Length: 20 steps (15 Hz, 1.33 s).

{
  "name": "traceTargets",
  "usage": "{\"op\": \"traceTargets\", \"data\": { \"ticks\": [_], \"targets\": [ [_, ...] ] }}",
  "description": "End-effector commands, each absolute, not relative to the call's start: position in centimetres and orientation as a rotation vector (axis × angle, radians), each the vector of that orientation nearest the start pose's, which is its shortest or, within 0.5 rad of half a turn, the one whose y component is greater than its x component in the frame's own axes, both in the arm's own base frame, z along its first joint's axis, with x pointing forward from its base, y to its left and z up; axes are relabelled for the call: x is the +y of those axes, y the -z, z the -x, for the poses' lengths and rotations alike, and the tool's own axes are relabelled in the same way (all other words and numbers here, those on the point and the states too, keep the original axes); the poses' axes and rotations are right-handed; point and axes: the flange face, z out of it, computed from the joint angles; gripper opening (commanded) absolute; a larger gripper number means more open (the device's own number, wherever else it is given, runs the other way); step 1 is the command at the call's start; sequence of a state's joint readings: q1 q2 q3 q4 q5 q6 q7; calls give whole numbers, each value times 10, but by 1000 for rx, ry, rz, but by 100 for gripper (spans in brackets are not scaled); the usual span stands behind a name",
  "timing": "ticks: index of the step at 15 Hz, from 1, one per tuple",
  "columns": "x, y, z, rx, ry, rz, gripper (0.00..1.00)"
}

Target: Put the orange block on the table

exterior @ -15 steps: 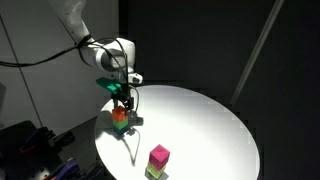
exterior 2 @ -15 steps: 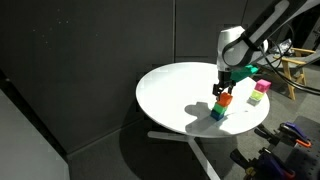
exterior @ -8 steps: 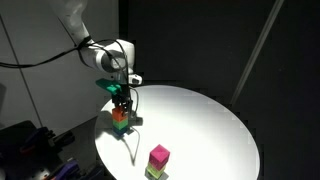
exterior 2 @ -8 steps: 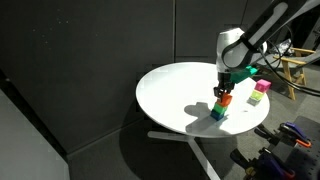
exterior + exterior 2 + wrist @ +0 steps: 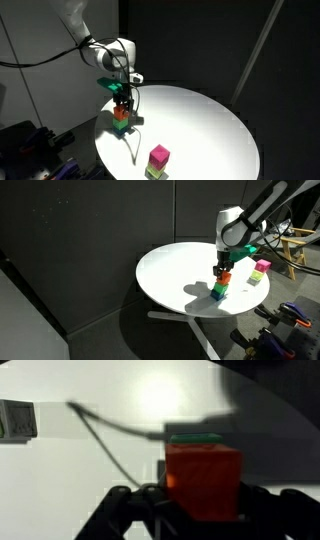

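The orange block (image 5: 121,115) (image 5: 223,279) sits on top of a green cube (image 5: 121,126) (image 5: 218,292) near the edge of the round white table (image 5: 205,120) (image 5: 170,270). My gripper (image 5: 122,104) (image 5: 222,272) comes down from above and is shut on the orange block. In the wrist view the orange block (image 5: 203,480) fills the space between the dark fingers (image 5: 122,510) of the gripper (image 5: 200,502), and a strip of the green cube (image 5: 195,437) shows just past it.
A larger pink cube (image 5: 159,155) (image 5: 264,267) rests on a yellow-green block (image 5: 154,172) (image 5: 256,279) near another part of the rim. The thin shadow of the arm's cable (image 5: 110,425) crosses the tabletop. A pale block (image 5: 18,420) lies at the wrist view's left edge.
The jaws have closed onto the orange block. The arm and the blocks have hardly moved.
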<state>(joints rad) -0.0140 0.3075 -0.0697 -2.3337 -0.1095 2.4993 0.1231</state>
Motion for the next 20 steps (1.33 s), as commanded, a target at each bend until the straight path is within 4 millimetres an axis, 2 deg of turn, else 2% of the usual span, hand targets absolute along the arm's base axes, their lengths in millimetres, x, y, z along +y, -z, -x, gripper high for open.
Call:
{"op": "traceTargets", "data": {
  "ticks": [1,5,10,20],
  "targets": [
    [-46,-211,-503,222,-227,3211,23],
    [-56,-221,-504,262,-237,3202,23],
    [-77,-227,-507,333,-269,3197,23],
    [-112,-225,-516,403,-256,3205,23]
  ]
}}
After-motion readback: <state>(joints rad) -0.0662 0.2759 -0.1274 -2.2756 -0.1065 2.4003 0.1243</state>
